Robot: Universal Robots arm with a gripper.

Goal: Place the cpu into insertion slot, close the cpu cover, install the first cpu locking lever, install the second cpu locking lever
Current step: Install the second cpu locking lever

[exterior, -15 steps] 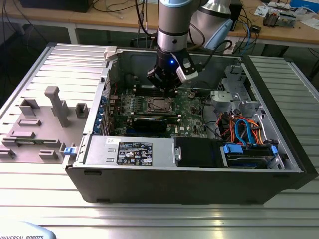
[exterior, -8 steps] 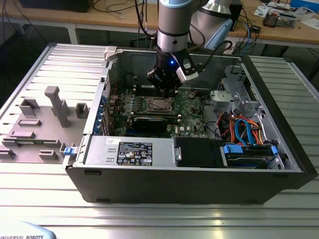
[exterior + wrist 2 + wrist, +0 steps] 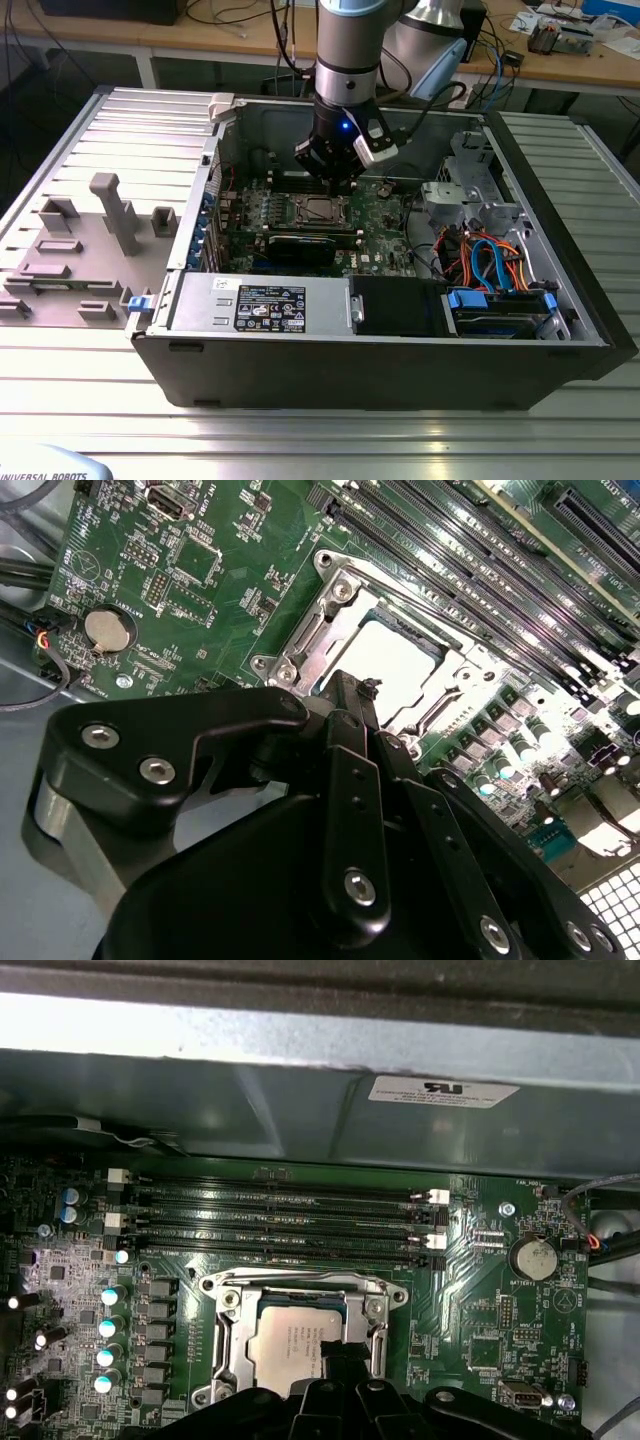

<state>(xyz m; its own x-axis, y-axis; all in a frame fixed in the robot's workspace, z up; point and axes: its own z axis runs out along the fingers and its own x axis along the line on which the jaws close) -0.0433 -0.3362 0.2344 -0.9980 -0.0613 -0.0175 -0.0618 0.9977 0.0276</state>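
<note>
Showing the cpu (image 3: 292,1348) already seated in the insertion slot (image 3: 228,1345) with the cpu cover (image 3: 318,632) lowered around it, the gripper (image 3: 362,695), fingers clenched and empty, poised just above; lever status unclear.

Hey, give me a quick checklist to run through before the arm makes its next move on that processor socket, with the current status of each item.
1. The cpu lies in the insertion slot: ok, its silvery top sits flat inside the rim.
2. The cpu cover is down over the chip: ok, the frame surrounds it.
3. Locking levers latched: cannot tell.
4. The gripper is over the socket: ok, just above its edge in both wrist views.
5. Gripper holding anything: no.
6. The memory slots beside the socket are free of the arm: ok.
</note>
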